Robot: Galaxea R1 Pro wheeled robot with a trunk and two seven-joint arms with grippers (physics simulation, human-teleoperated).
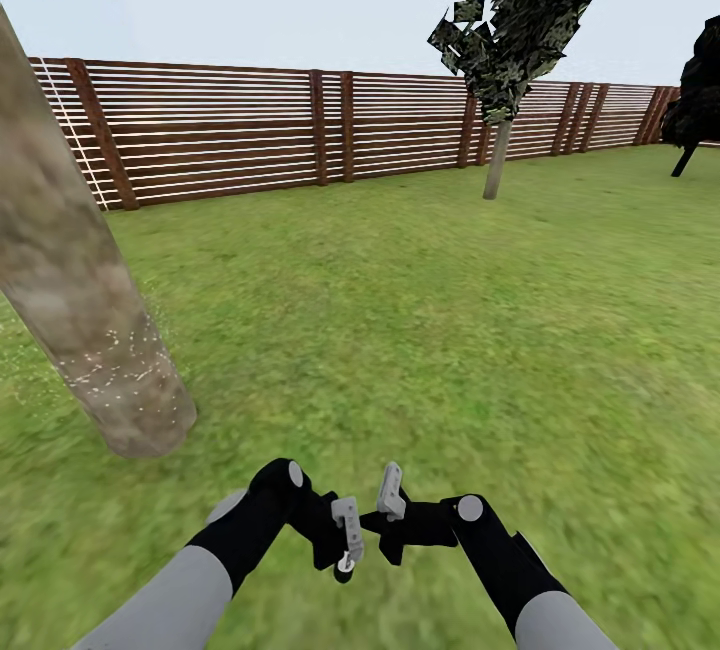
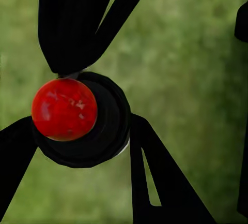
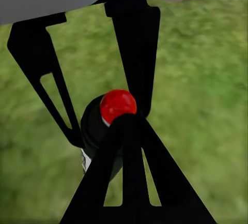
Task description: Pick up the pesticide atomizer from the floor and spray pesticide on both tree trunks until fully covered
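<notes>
1. The atomizer [image 2: 77, 118] sits pinched in the left gripper [image 1: 347, 535] jaws, low over the grass.
2. The speckled trunk [image 1: 90, 330] stands ahead-left, on that arm's side.
3. Right gripper [image 1: 390, 502]: jaws' state unclear.

Open lawn ahead of you, one trunk close on the left.
The tree trunk [image 1: 75, 300] blocks leftward reach; grass [image 1: 430, 310] runs clear to the fence [image 1: 250, 130], apart from a thin-stemmed tree [image 1: 497, 155].

Grey arms [image 1: 190, 590] — black wrists
</notes>
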